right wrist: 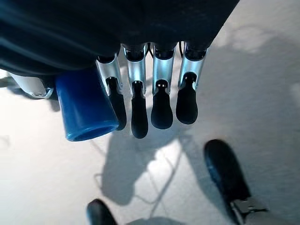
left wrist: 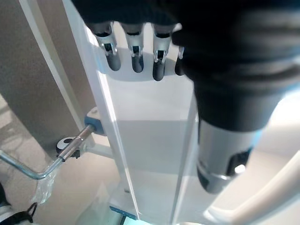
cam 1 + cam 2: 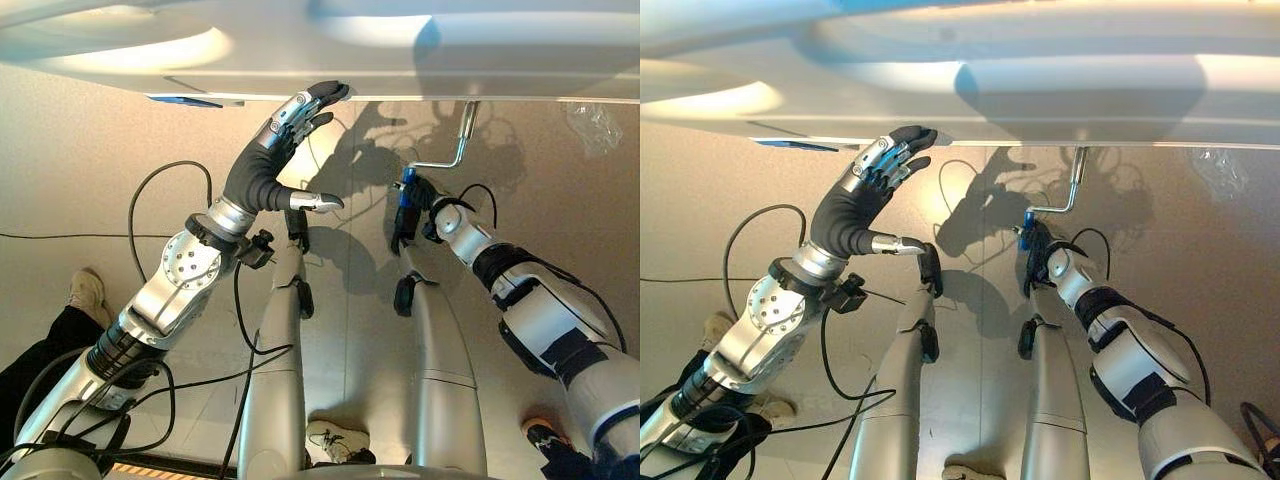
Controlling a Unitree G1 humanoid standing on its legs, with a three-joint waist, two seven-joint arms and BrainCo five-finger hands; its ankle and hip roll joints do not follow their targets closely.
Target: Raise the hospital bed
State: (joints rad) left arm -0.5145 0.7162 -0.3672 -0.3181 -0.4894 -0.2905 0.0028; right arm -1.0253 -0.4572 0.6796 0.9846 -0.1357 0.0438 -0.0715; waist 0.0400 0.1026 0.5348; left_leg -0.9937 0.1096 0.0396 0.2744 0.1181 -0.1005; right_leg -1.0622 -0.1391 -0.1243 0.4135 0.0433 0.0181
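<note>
The bed (image 3: 330,45) is seen from above as a pale frame spanning the upper part of both eye views, above a beige floor (image 3: 80,170). A bent metal crank (image 3: 455,145) hangs from the bed's underside, right of centre, and ends in a blue handle (image 1: 86,110). The right hand (image 3: 412,215) is placed at this handle, just under the crank's lower bend; in the right wrist view the fingers (image 1: 161,105) are seen curled down beside the blue handle, which lies against the palm, so the handle appears to be gripped. The left hand (image 3: 285,135) is raised to the bed's lower edge, well apart from the crank, with its fingers held fairly straight and its dark tips clear of the frame; the thumb is held out to the side and nothing is grasped. In the left wrist view those fingers (image 2: 136,51) are seen in front of a white panel of the bed, with the crank's shaft entering a blue fitting (image 2: 93,122) nearby. A person's shoe (image 3: 88,292) is seen on the floor at the left.
</note>
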